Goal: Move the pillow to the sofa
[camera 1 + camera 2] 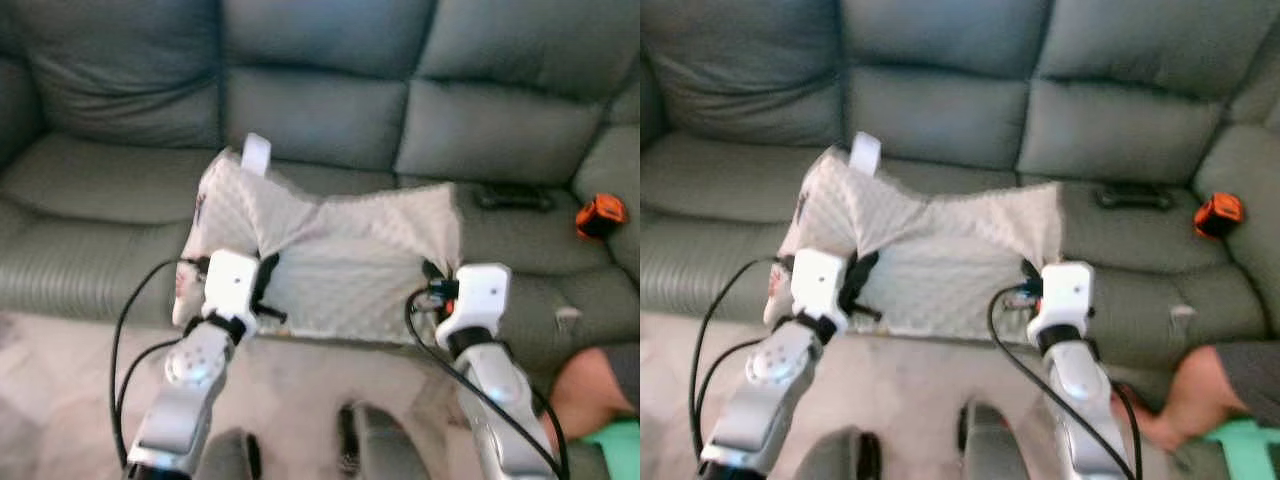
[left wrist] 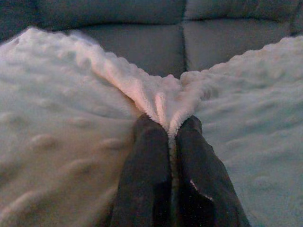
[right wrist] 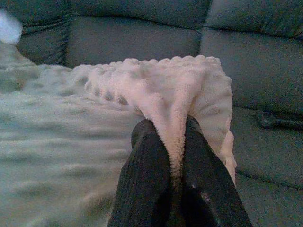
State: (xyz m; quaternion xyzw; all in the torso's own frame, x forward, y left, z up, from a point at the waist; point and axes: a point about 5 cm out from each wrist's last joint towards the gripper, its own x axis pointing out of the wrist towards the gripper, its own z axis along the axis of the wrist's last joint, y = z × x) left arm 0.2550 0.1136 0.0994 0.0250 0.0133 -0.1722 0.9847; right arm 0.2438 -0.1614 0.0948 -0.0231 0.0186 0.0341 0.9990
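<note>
A white, bumpy-textured pillow (image 1: 340, 255) with a white tag (image 1: 256, 153) hangs between my two arms, over the front of the grey-green sofa (image 1: 320, 100) seat. My left gripper (image 2: 171, 132) is shut on a pinched fold of the pillow's near left edge. On the near right corner my right gripper (image 3: 176, 130) is shut on the fabric too. The pillow (image 2: 57, 123) spreads wide to both sides of the left fingers (image 2: 147, 179). In the head views the black fingers are partly hidden behind the white wrist housings (image 1: 232, 282) (image 1: 480, 292).
A dark remote (image 1: 513, 198) lies on the sofa seat to the right, with an orange-and-black object (image 1: 600, 213) beyond it. A person's hand and a green thing (image 1: 1200, 400) sit at the lower right. Pale floor (image 1: 60, 400) lies before the sofa.
</note>
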